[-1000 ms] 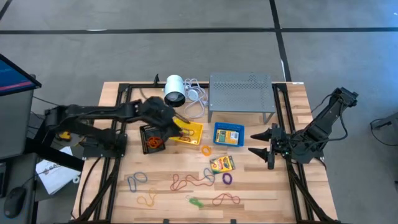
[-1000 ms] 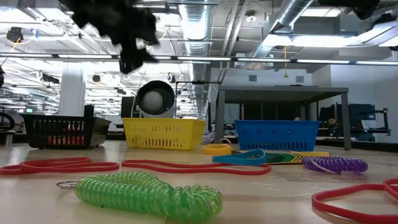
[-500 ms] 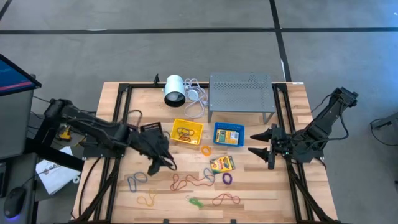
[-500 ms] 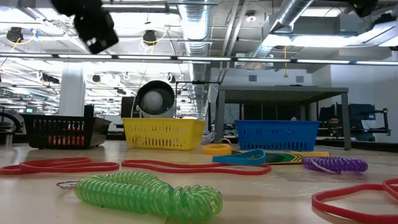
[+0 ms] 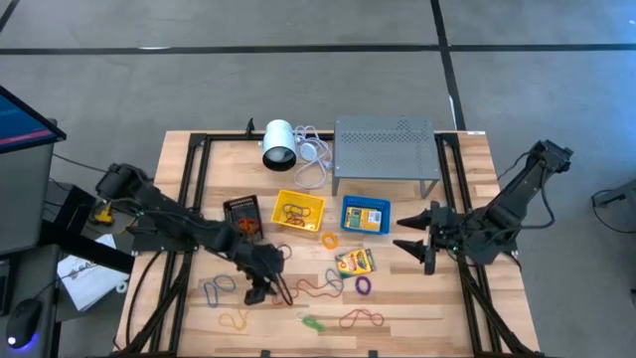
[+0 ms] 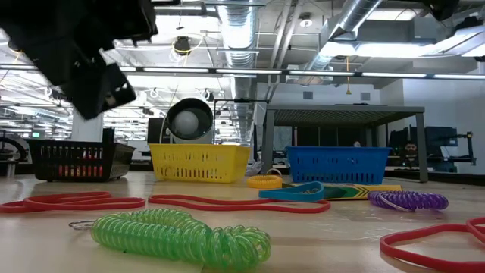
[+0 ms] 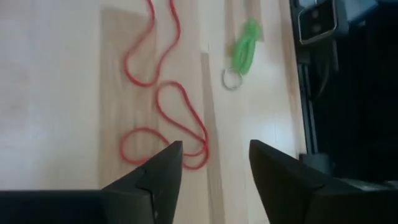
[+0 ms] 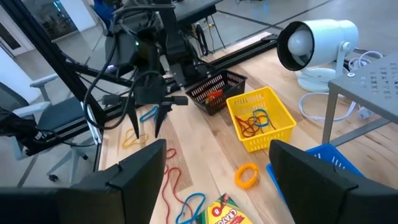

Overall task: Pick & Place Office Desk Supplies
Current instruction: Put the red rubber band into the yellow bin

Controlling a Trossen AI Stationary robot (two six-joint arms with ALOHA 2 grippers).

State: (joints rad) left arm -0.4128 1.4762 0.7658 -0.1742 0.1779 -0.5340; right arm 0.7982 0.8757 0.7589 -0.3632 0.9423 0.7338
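Two grippers show above the wooden table (image 5: 467, 149). The left gripper (image 5: 266, 290) hangs low over the near middle of the table with its fingers (image 7: 155, 174) spread and empty, right above the end of a long red rubber-band loop (image 7: 168, 112) that snakes across the boards; the loop's nearest curl lies between the two fingertips in the left wrist view, but whether they touch it cannot be told. A green coiled ring (image 7: 245, 53) lies a little nearer than that loop. The right gripper (image 5: 417, 242) waits at the table's right side, jaws wide apart and holding nothing. Near it, toward the table's centre, lie a crayon box (image 5: 355, 263), a purple coil (image 5: 364, 285) and an orange ring (image 5: 329, 240). Behind them stand the yellow basket (image 5: 299, 210) holding bands, the blue basket (image 5: 365, 215) and the black basket (image 5: 241, 213).
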